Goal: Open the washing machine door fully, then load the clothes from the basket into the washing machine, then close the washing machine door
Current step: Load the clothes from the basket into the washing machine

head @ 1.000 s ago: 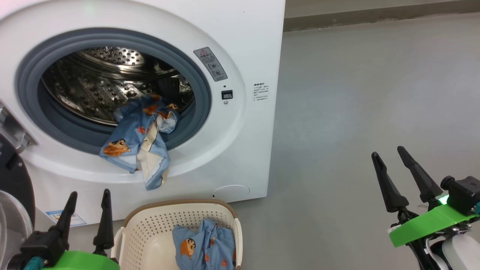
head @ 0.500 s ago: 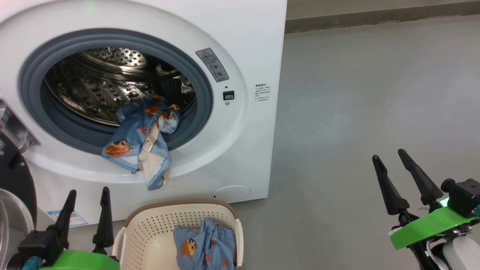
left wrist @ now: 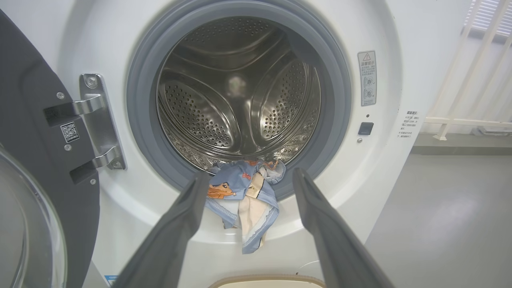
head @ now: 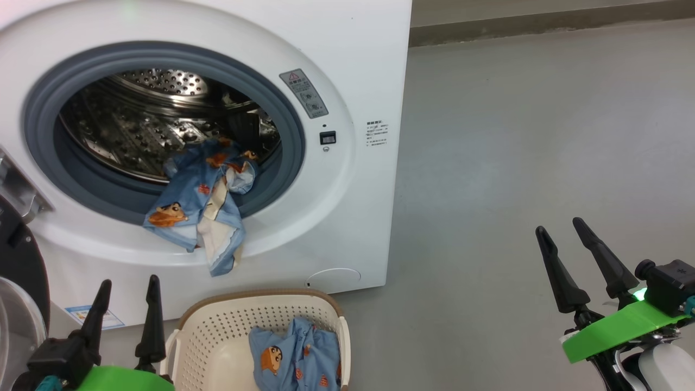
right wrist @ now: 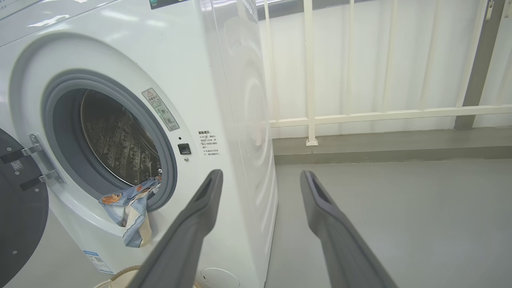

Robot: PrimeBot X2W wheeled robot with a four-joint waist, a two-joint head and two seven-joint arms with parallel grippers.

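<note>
Hanging half out of the washing machine (head: 347, 49), a bundle of the clothes (head: 196, 209), light blue with orange-brown cartoon figures and a cream piece among them, trails from the steel drum (head: 136, 125) over the grey gasket (head: 294, 142) and down the white front. A second blue piece (head: 296, 355) lies in the right part of the basket (head: 217, 331), which stands on the floor (head: 516, 141) just before the machine, below the opening. The washing machine door (head: 19, 266) stands swung open at the left, hinge bared, its black rim at the edge of the head view. The left gripper (head: 130, 280) hovers just beside the basket's left side, jaws spread and holding nothing, aimed at the drum. The right gripper (head: 559, 225) hangs well apart over bare floor to the right of the machine, jaws likewise spread and empty
</note>
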